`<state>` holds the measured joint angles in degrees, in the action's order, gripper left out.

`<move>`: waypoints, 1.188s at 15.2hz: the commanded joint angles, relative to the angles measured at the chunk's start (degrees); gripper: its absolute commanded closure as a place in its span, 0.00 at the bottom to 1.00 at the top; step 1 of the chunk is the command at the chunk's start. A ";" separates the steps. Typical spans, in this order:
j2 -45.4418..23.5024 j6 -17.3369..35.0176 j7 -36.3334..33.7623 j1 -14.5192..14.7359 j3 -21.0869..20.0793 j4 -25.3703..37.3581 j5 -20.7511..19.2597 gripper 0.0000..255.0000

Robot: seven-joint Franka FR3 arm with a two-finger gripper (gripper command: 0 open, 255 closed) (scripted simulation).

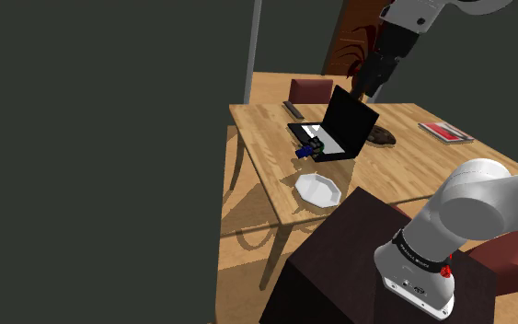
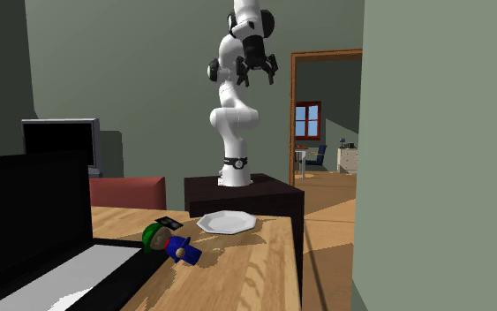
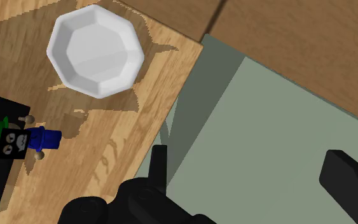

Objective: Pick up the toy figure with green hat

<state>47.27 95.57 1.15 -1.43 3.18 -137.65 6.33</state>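
The toy figure [image 2: 174, 244] lies on its side on the wooden table [image 2: 246, 274], beside the open laptop's front corner. It has a green hat, a blue body and small tan hands. It shows in the shoulder view as the toy figure [image 1: 307, 147], and below the hand as the toy figure [image 3: 23, 140], its head resting over the laptop's black edge. My gripper [image 2: 257, 67] hangs high above the table, far from the toy, fingers apart and holding nothing. In the wrist view my gripper [image 3: 255, 178] looks down past the table edge, off to the side of the toy.
A white octagonal plate [image 1: 317, 190] sits near the table's corner, between the toy and the stand [image 1: 367, 267]. The black laptop [image 1: 339, 129] stands open behind the toy. A red book [image 1: 445, 131], a dark object [image 1: 381, 135] and a red chair [image 1: 310, 89] lie farther off.
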 commanded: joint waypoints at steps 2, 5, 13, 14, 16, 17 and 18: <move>-1.08 1.34 1.35 -0.14 0.95 -0.57 -0.44 0.00; -4.82 5.40 5.36 -0.46 3.81 -1.82 -1.61 0.00; -18.23 16.00 16.29 -0.50 11.39 -1.54 -2.85 0.00; -20.21 17.23 17.73 -0.40 12.32 -1.13 -2.72 0.00; -24.34 19.56 20.68 -0.17 14.13 -0.06 -2.19 0.00; -26.49 20.65 22.21 -0.03 15.02 0.59 -1.80 0.00; -28.69 21.69 23.76 0.13 15.88 1.33 -1.30 0.00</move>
<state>20.71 115.97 23.50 -1.53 18.33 -136.83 4.56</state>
